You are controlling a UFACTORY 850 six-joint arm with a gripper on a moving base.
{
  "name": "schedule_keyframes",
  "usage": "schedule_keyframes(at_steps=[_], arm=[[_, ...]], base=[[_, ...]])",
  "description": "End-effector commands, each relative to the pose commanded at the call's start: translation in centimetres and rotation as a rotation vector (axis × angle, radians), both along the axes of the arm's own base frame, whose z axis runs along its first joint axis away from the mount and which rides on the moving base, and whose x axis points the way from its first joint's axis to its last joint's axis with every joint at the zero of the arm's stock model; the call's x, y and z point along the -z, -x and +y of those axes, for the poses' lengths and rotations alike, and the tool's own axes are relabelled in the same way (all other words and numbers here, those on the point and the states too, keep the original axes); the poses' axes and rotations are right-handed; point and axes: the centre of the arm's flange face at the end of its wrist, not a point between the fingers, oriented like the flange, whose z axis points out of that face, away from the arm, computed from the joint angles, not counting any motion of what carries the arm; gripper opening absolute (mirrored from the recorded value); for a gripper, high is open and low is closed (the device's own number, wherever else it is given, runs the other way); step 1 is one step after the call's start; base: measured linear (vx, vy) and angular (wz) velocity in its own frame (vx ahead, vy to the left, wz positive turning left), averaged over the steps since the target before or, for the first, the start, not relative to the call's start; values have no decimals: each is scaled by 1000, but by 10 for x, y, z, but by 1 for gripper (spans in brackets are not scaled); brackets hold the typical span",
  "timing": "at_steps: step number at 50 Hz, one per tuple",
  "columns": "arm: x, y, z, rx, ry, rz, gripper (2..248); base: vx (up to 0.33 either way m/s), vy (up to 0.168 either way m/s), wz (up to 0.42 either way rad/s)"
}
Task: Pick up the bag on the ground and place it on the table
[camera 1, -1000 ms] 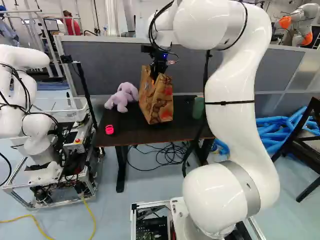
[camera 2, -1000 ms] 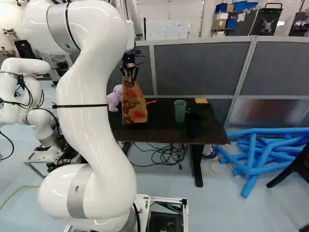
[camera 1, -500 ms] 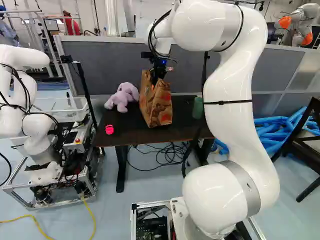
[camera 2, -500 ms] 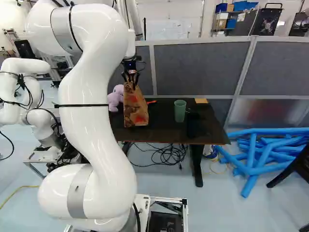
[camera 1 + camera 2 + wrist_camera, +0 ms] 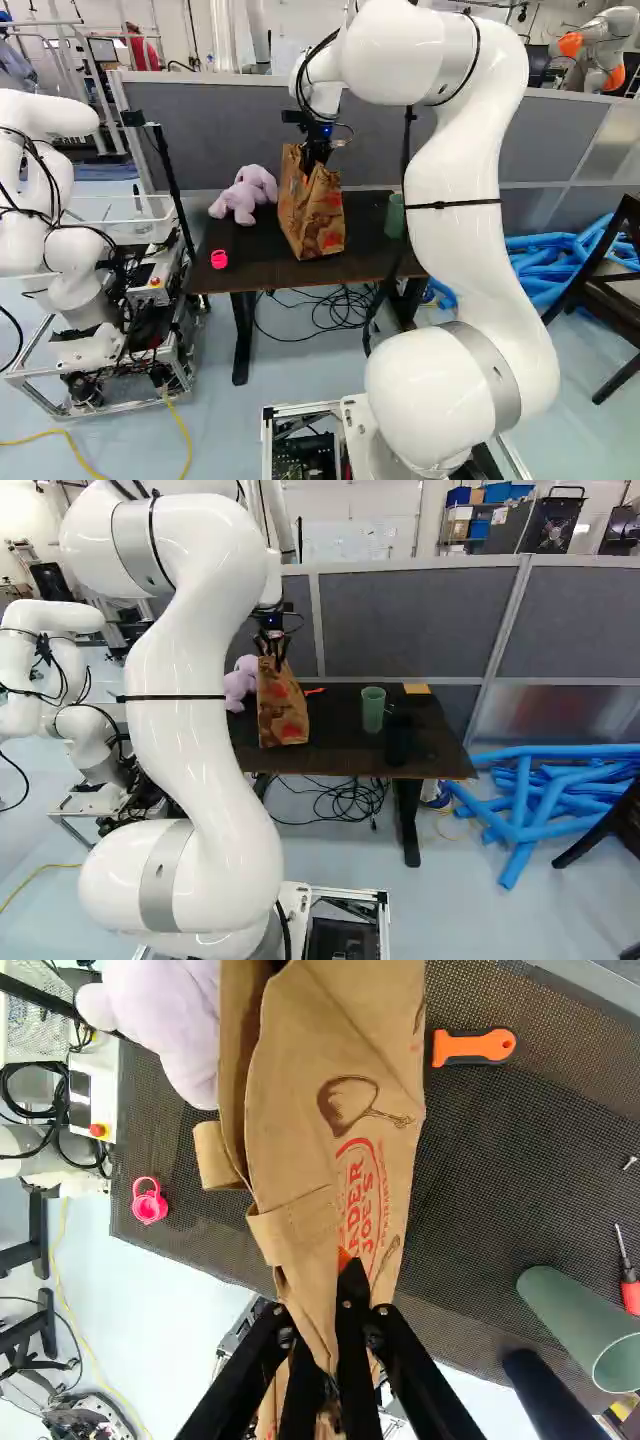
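My gripper (image 5: 312,165) is at the top of the brown paper bag (image 5: 313,215), over the middle of the dark table (image 5: 255,262). In the wrist view the gripper (image 5: 348,1305) is shut on the bag's upper paper, and the bag (image 5: 320,1120) stretches out ahead of its fingers. The bag is upright with a slight tilt in the right base view; its bottom is at the tabletop, though whether it bears fully on it I cannot tell.
A purple plush toy (image 5: 246,193) and pink ring-shaped item (image 5: 219,259) lie left of the bag. A green cup (image 5: 373,709), a dark cup (image 5: 399,738) and an orange-handled tool (image 5: 474,1047) are also on the table. Another robot (image 5: 70,240) stands at left.
My arm has come down, with the bag moving along in the gripper. The base, the toy and the cups have stayed put.
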Motion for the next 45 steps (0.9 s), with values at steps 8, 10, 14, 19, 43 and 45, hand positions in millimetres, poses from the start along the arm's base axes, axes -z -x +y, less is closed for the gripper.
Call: schedule_keyframes(at_steps=[8, 10, 14, 19, 43, 45], arm=[[0, 0, 0, 0, 0, 0, 39], [0, 0, 0, 0, 0, 0, 39], [0, 0, 0, 0, 0, 0, 72], [0, 0, 0, 0, 0, 0, 106], [0, 0, 0, 0, 0, 0, 245], [0, 0, 0, 0, 0, 0, 247]], base=[[0, 0, 0], [0, 0, 0], [0, 0, 0], [0, 0, 0], [0, 0, 0], [0, 0, 0]])
